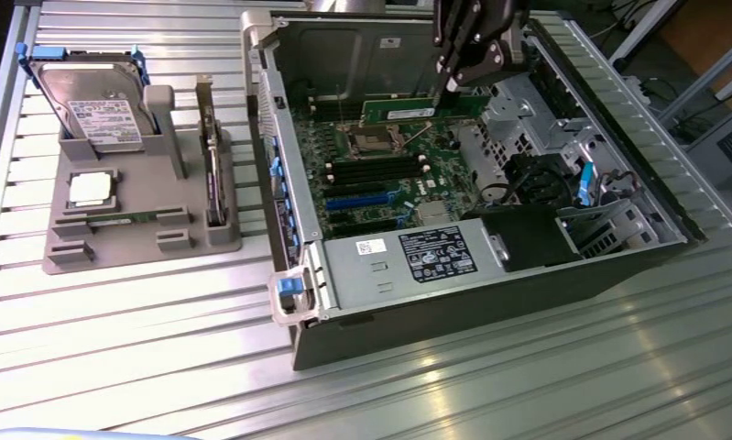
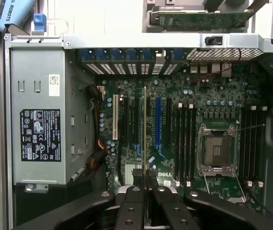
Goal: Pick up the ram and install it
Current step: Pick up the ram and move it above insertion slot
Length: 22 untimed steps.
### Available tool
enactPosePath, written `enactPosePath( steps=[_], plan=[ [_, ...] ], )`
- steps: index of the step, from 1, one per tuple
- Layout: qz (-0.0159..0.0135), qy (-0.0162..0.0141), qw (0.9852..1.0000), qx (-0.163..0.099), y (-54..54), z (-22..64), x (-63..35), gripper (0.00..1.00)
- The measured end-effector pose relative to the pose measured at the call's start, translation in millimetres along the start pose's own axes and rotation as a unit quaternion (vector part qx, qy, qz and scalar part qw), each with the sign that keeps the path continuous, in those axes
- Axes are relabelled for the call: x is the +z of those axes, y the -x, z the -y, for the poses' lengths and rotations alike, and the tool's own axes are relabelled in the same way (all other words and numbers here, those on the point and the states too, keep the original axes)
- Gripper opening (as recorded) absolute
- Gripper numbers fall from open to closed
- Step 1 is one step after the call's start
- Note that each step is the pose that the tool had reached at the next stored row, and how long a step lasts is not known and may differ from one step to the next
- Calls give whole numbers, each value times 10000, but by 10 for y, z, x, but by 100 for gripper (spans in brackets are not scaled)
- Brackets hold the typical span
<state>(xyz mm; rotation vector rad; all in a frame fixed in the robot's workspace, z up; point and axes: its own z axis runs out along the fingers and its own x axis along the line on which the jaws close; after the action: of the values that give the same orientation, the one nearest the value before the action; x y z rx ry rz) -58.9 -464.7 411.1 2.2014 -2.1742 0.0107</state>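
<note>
Sitting on the ribbed metal table [image 1: 121, 348], the open computer case [image 1: 464, 302] lies on its side with its motherboard [image 1: 390, 174] exposed. On the exterior view's left stands a grey parts holder [image 1: 134, 247] carrying a hard drive [image 1: 91, 101]. Over the case hangs the gripper [image 1: 452, 84], its fingers pinched narrowly on the ram [image 1: 402, 109]. The green stick is held above the board, near the empty processor socket [image 1: 372, 140].
</note>
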Motion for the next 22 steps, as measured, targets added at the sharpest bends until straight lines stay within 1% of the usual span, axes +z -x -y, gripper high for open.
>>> enactPosePath(
  steps=[7,10,22],
  plan=[
    [-4,0,10000,0,-1,76,-2,12],
    [-8,0,10000,0,-2,129,-4,12],
    [-18,0,10000,1,-3,243,-7,12]
  ],
)
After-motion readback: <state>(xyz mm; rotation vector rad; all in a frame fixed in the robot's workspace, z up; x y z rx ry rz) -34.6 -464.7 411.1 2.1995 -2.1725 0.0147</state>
